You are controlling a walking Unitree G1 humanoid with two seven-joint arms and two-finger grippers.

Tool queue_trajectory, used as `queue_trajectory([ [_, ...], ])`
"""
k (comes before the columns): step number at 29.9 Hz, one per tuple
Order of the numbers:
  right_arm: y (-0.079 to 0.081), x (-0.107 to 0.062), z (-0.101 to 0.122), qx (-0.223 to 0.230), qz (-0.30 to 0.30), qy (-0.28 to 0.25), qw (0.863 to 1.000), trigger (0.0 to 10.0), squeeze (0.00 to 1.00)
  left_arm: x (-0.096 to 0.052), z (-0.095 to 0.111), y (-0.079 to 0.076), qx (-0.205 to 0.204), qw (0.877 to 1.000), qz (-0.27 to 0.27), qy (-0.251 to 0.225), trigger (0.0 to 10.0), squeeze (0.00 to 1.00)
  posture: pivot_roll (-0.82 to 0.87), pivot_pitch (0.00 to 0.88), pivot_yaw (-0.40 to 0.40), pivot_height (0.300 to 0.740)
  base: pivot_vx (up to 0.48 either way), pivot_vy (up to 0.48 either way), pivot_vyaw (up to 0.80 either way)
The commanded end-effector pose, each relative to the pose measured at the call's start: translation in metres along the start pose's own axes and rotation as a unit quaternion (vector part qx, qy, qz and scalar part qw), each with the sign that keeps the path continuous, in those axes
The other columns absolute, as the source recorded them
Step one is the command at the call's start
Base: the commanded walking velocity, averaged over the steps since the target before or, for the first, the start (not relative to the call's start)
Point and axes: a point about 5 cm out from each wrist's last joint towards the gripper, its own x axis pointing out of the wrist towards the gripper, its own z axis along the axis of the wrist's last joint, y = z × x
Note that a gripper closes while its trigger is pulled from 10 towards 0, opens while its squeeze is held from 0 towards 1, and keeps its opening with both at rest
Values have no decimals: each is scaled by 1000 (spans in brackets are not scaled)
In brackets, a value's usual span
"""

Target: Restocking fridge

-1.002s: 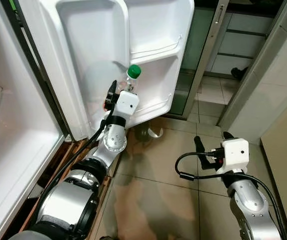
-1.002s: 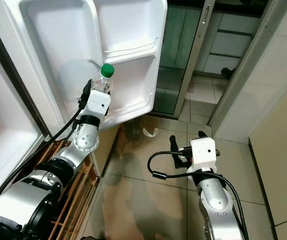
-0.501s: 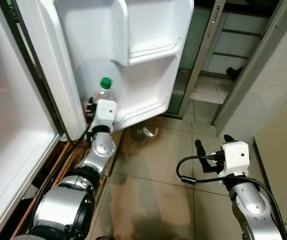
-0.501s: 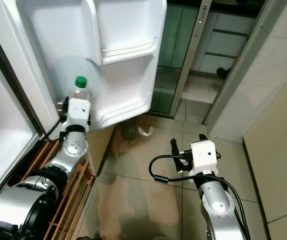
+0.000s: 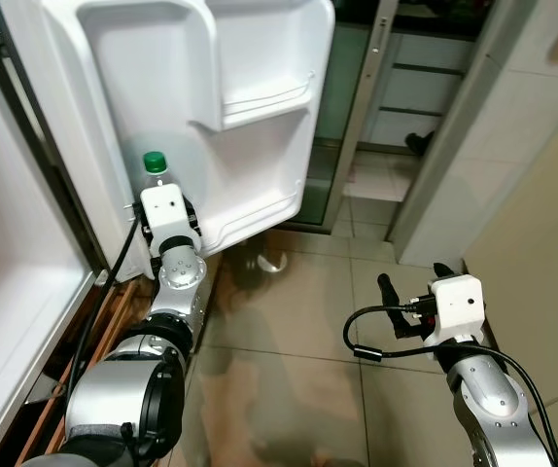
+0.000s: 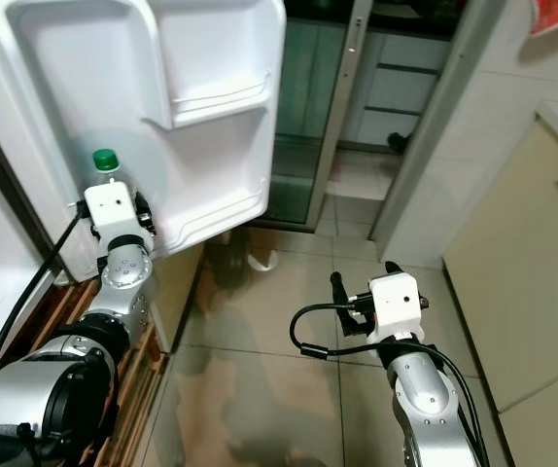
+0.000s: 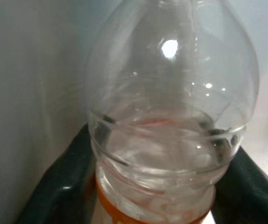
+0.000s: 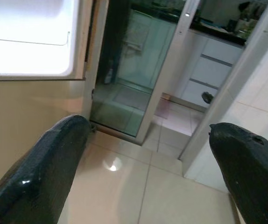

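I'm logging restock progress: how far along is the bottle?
Done: the fridge door stands open. In hand: the left gripper clamps the clear bottle with a green cap near the door's lower part. Left: setting it in a shelf and letting go. The right gripper hangs open.

Head stereo looks down, sharing fridge door [image 5: 211,107]; left wrist close, perhaps blurred

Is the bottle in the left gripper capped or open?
Capped: a green cap sits on the bottle gripped by the left gripper.
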Motion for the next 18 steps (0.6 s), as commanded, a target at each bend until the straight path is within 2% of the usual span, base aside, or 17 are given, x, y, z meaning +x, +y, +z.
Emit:
queue_trajectory([
  [1,-2,2,1,-3,1,-2,1000,10000,0,-7,-9,-11,-7,999,-22,28,10000,1000,-362,0,-47,740,0,0,0],
  [5,2,1,3,-2,2,-4,1000,10000,0,-6,-1,-14,-13,999,-30,3,10000,1000,-353,0,-47,740,0,0,0],
  [10,8,2,9,0,6,-9,1000,10000,0,-4,10,-16,2,998,-41,-38,10000,1000,-346,0,-47,740,0,0,0],
  [12,10,4,11,0,6,-11,1000,10000,0,-4,20,-18,14,996,-47,-77,10000,1000,-343,0,-45,740,0,0,0],
  [18,11,7,12,1,6,-12,1000,10000,0,-2,37,-17,28,989,-53,-132,10000,1000,-330,0,-43,740,0,0,0],
])
